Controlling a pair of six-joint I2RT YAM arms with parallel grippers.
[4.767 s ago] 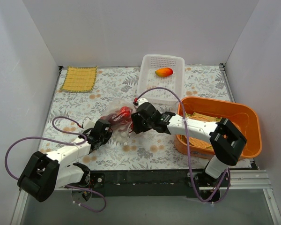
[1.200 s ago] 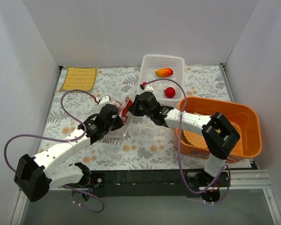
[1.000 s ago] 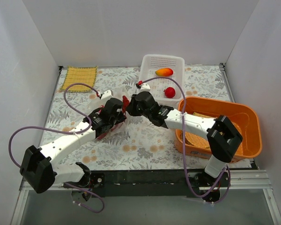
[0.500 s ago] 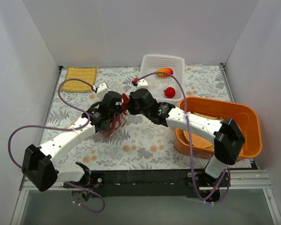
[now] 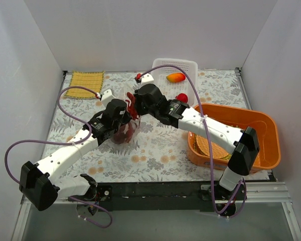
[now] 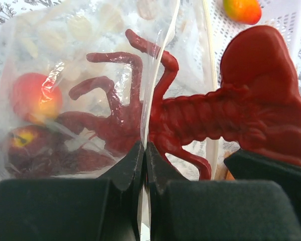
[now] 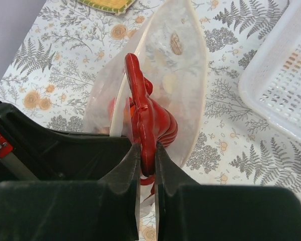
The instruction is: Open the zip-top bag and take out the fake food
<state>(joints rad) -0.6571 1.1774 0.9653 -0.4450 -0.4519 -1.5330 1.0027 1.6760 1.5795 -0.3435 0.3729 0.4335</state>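
The clear zip-top bag (image 5: 124, 132) hangs off the table by its top edge, pinched in my shut left gripper (image 5: 123, 119) (image 6: 144, 150). Through the plastic I see a red round fruit (image 6: 32, 98) and a dark red apple-like piece (image 6: 27, 145) low inside. The red lobster (image 6: 215, 115) (image 7: 146, 118) sticks halfway out of the bag's mouth, legs still inside. My right gripper (image 5: 137, 104) (image 7: 147, 153) is shut on the lobster's tail end just above the bag. An orange-yellow mango (image 5: 175, 77) and a red fruit (image 5: 181, 97) lie in the white basket (image 5: 160, 68).
An orange bin (image 5: 271, 128) holding a woven mat stands at the right, under the right arm. A yellow woven mat (image 5: 84, 83) lies at the far left corner. White walls close in the table on three sides.
Both grippers have risen and moved toward the far side. The bag has come up off the table and the lobster has been drawn partly out of its mouth.
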